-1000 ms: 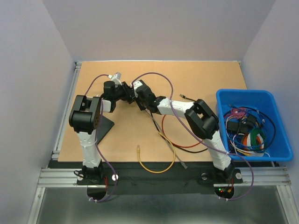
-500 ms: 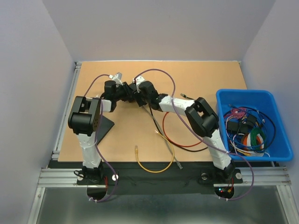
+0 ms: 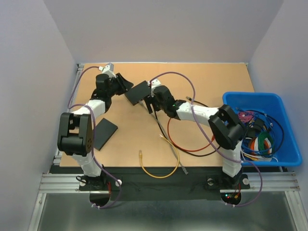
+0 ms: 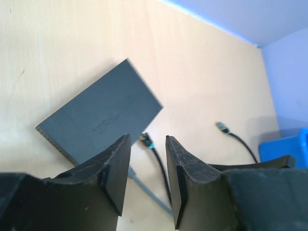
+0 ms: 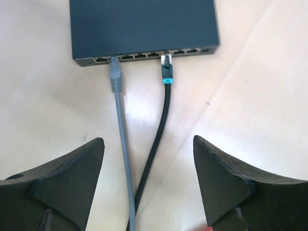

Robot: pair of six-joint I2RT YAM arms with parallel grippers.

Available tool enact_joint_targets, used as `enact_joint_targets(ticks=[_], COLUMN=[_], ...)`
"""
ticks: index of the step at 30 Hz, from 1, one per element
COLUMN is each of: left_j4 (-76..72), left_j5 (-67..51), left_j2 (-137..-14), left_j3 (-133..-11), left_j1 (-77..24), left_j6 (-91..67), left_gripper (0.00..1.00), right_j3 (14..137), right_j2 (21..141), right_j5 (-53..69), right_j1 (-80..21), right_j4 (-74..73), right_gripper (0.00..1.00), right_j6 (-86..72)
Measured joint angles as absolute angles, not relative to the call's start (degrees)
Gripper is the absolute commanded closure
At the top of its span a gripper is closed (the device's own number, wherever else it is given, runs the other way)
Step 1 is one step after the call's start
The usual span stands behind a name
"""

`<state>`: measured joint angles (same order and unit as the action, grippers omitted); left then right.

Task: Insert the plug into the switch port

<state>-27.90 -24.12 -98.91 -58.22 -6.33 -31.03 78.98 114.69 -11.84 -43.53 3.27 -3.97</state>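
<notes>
The dark grey switch [image 3: 138,92] lies flat at the back of the table, its port row facing my right gripper [image 3: 149,99]. In the right wrist view the black plug with a teal collar [image 5: 166,67] sits with its tip in a port of the switch [image 5: 144,24]. A grey plug [image 5: 114,74] sits in a port further left. My right gripper [image 5: 148,140] stands wide open behind both cables, holding nothing. My left gripper [image 3: 123,83] is just left of the switch [image 4: 101,115], jaws apart and empty.
A flat dark plate [image 3: 103,133] lies at the left. Yellow [image 3: 159,171] and red [image 3: 187,147] cables loop near the front. A loose black plug [image 4: 222,127] lies right of the switch. A blue bin [image 3: 250,95] of cables stands at the right.
My right gripper opened and drew back from the black plug. The left arm let go of the switch and lifted, staying close to the switch's left edge.
</notes>
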Motion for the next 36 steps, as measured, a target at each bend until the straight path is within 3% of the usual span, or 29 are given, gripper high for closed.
enact_joint_targets(ticks=[3, 5, 8, 10, 16, 21, 26, 36], left_j4=[-28.3, -28.3, -29.4, -29.2, -27.0, -25.8, -23.6, -20.5], left_j5=[-23.2, -22.4, -20.5, -19.0, -14.5, -10.0, -5.8, -1.6], left_j2=[-92.3, -87.0, -79.2, -74.9, -67.0, -59.6, -53.6, -52.7], left_j3=[-55.9, -52.9, -45.8, -40.3, -28.7, -23.8, -21.3, -20.1], left_j1=[-6.6, -6.9, -8.6, -11.6, -18.4, -18.8, -19.0, -19.0], left_j6=[-30.9, -30.9, -30.7, -30.6, -30.6, -30.7, -30.2, -28.6], left_gripper=[0.51, 0.44, 0.18, 0.11, 0.11, 0.12, 0.12, 0.14], right_j3=[73.9, 70.0, 65.1, 61.8, 52.5, 46.7, 46.3, 47.6], right_j2=[107.8, 102.5, 96.9, 93.6, 86.2, 82.6, 83.3, 89.3], right_j5=[-12.3, -12.2, -12.3, -13.3, -18.1, -19.5, -20.2, -21.3], right_j1=[-43.5, -43.6, -44.6, -46.9, -58.1, -59.1, -58.9, -59.0], right_j4=[3.4, 3.4, 2.5, 0.9, -5.7, -9.1, -10.0, -10.2], right_gripper=[0.20, 0.21, 0.21, 0.23, 0.35, 0.43, 0.44, 0.48], right_j6=[-6.2, -7.7, -9.5, -10.6, -15.2, -19.3, -20.6, -20.8])
